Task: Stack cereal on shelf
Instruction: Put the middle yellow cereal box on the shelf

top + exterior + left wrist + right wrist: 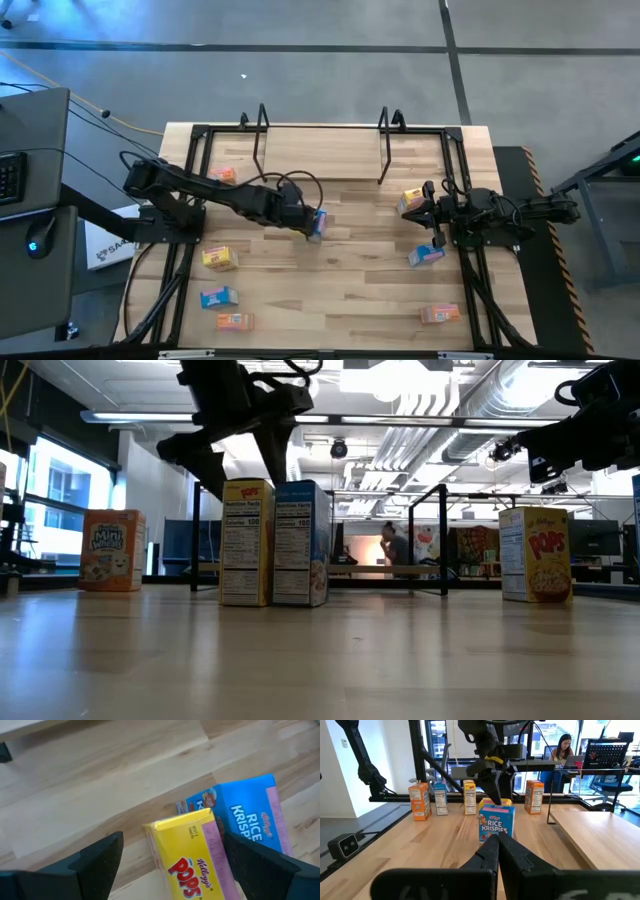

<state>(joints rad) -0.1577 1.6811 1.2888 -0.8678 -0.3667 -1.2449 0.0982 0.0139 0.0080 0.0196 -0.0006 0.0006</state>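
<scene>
Yellow and blue stand side by side near the middle of the table (350,300): a yellow Pops box (192,857) and a blue Rice Krispies box (250,817), upright and touching — or very nearly so. The left gripper (172,857) hangs over the pair, its fingers spread wide with one on either side of the yellow box and, as far as the left wrist view shows, not pressing it. From table height the two boxes show their nutrition panels, the yellow one (246,542) to the left of the blue one (301,543), with the dark left arm coming down above them.

The right gripper (496,851) waits near the right edge of the table, its fingers pressed together and holding nothing. Just beside it stand another yellow box (411,200) and a blue box (426,255).

The shelf (320,150) sits at the far edge of the table, two black looped rod ends rising from the wood; no box is on it. More cereal is scattered on the left side — an orange box (222,175), a yellow one (219,259), a blue one (218,297) and an orange one (235,321) — and one orange box (440,314) lies near the front right corner.
</scene>
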